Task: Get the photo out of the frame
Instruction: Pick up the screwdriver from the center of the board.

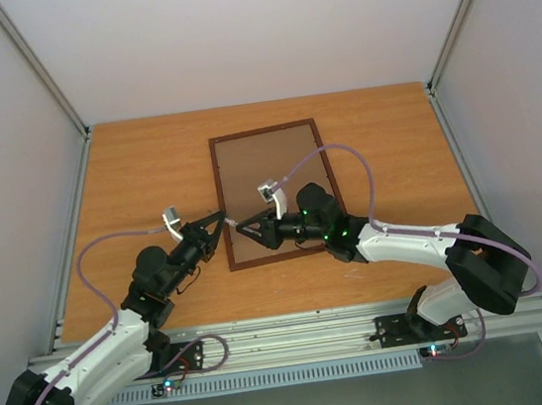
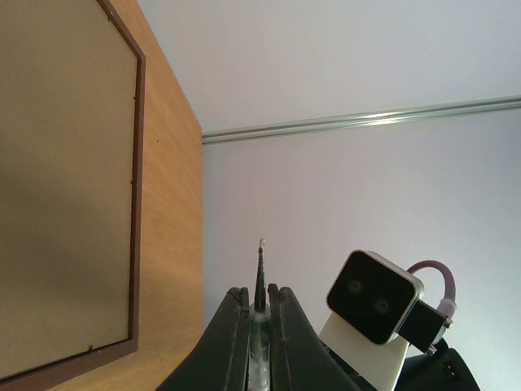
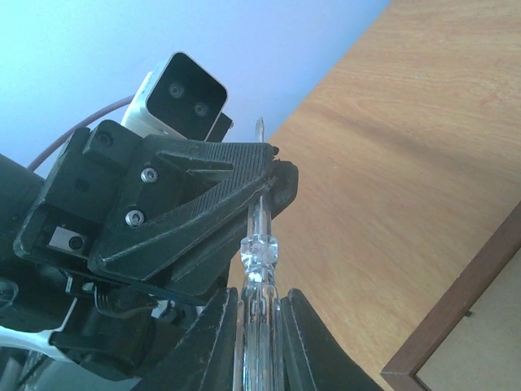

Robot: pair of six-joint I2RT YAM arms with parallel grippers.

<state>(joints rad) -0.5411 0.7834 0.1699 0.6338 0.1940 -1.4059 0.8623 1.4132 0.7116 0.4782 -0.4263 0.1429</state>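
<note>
The frame [image 1: 274,162] lies face down on the wooden table, its plain brown back up; its corner shows in the left wrist view [image 2: 135,204] and the right wrist view [image 3: 456,326]. The photo is hidden. Over the frame's left edge, both grippers meet tip to tip on a small screwdriver [image 1: 231,223]. My left gripper [image 1: 221,219] [image 2: 260,297] is shut on its thin dark shaft [image 2: 261,273]. The clear handle [image 3: 259,269] sits between the fingers of my right gripper [image 1: 241,227] [image 3: 262,326], which is shut on it.
The wooden table [image 1: 147,169] is walled by white panels on three sides, with aluminium rails along its edges [image 1: 71,239]. The right arm's body [image 1: 396,241] reaches across the frame's near right corner.
</note>
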